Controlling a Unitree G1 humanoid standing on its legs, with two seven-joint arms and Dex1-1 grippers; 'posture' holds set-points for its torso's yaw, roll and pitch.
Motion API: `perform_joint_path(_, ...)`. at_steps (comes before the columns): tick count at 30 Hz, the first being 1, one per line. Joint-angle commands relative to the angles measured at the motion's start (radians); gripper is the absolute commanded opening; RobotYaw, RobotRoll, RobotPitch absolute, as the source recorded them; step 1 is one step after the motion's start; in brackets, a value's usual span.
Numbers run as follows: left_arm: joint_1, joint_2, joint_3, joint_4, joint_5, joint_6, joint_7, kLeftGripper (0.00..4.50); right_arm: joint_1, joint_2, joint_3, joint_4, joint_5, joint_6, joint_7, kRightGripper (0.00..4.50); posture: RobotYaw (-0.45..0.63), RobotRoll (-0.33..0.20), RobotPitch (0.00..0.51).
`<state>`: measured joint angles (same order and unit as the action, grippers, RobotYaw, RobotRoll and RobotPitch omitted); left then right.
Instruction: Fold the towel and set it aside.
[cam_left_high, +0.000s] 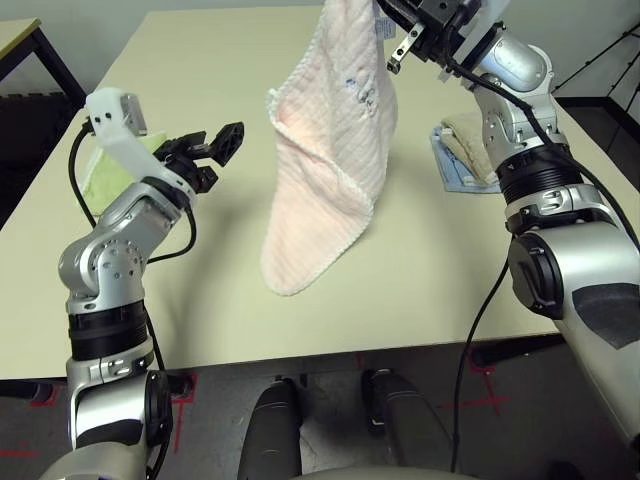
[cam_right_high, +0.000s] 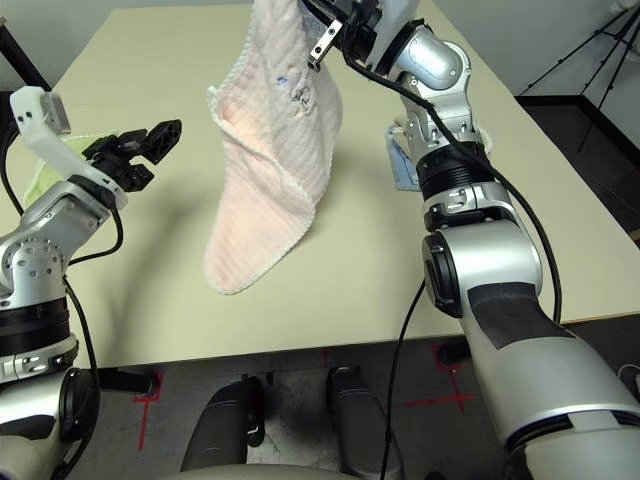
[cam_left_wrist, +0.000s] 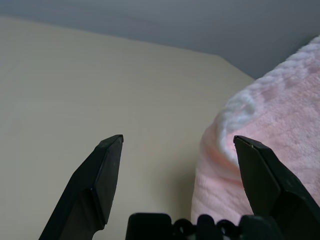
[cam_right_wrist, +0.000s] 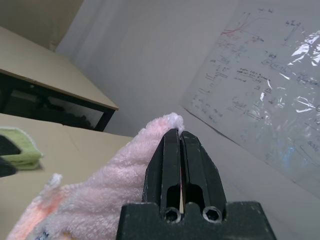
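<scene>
Over the beige table (cam_left_high: 200, 120), the pinched-shut right gripper (cam_left_high: 392, 22) dangles the limp pale pink ribbed terry towel (cam_left_high: 325, 160), whose white-edged side corner suits the wide-spread left gripper (cam_left_high: 215, 148).

head pair: high, facing down and forward over table (cam_left_high: 200, 300), sharing the hanging towel (cam_left_high: 330, 170) | left wrist: close beside towel | right wrist: angled up toward wall whiteboard (cam_right_wrist: 265, 90)

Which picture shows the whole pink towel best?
The left eye view: the towel hangs nearly full length from the shut right gripper. The right eye view shows the same. The wrist views catch just fuzzy bits beside each gripper's fingers.
</scene>
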<state>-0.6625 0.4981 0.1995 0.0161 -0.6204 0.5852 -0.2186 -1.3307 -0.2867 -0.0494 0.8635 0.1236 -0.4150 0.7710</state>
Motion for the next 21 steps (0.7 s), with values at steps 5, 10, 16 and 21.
perform_joint_path(5,-0.051,-0.014,-0.106,0.073,0.185,-0.063,-0.047,4.5,0.008,0.002,0.009,-0.052,0.012,0.008,0.033,0.02,-0.04,0.0,0.128)
perform_joint_path(10,-0.088,-0.04,-0.134,0.1,0.235,-0.073,-0.086,4.5,0.02,0.011,0.013,-0.083,0.016,0.026,0.046,0.02,-0.04,0.0,0.131)
perform_joint_path(16,-0.143,-0.07,-0.14,0.155,0.277,-0.066,-0.102,4.5,0.044,0.022,0.02,-0.131,0.024,0.05,0.067,0.02,-0.04,0.0,0.13)
perform_joint_path(21,-0.155,-0.07,-0.178,0.232,0.345,-0.085,-0.13,4.5,0.046,0.027,0.016,-0.173,0.035,0.074,0.068,0.02,-0.05,0.0,0.129)
